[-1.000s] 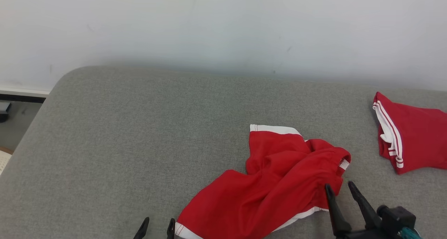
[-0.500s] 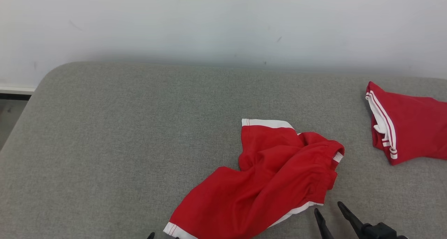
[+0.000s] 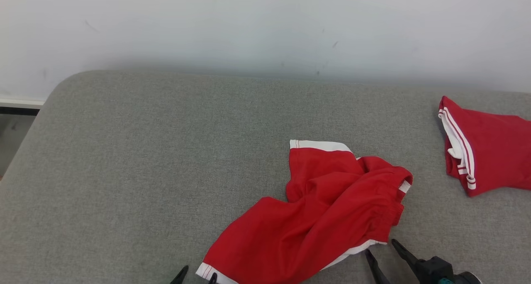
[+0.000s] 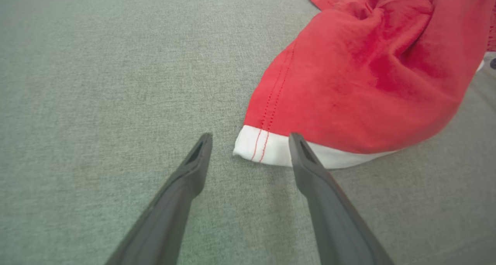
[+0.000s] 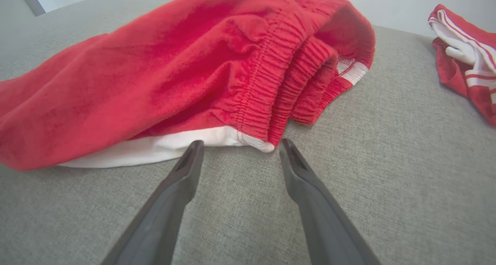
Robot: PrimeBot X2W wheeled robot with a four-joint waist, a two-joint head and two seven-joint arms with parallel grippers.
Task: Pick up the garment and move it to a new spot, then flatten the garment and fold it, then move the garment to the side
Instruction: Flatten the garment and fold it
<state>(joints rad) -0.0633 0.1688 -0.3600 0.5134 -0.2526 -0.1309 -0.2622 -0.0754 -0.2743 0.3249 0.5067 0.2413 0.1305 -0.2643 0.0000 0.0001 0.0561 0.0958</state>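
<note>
Red garments w/ white trim: 2, i.e. crumpled garment (image 3: 323,209) at ctr and second garment (image 3: 493,155) at far right. Claws: 2, i.e. left claw (image 4: 250,138) and right claw (image 5: 240,142), w/ 2 dark fingers (image 4: 174,203) ea., 4 total. 1 grey fabric surface (image 3: 145,151). 1 white wall (image 3: 265,22).

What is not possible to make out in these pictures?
Second red garment: head view's right edge cuts it off.
Crumpled red garment: its own folds hide its shape, all views.
Left hand: head view's bottom edge cuts off all but the fingertips.
</note>
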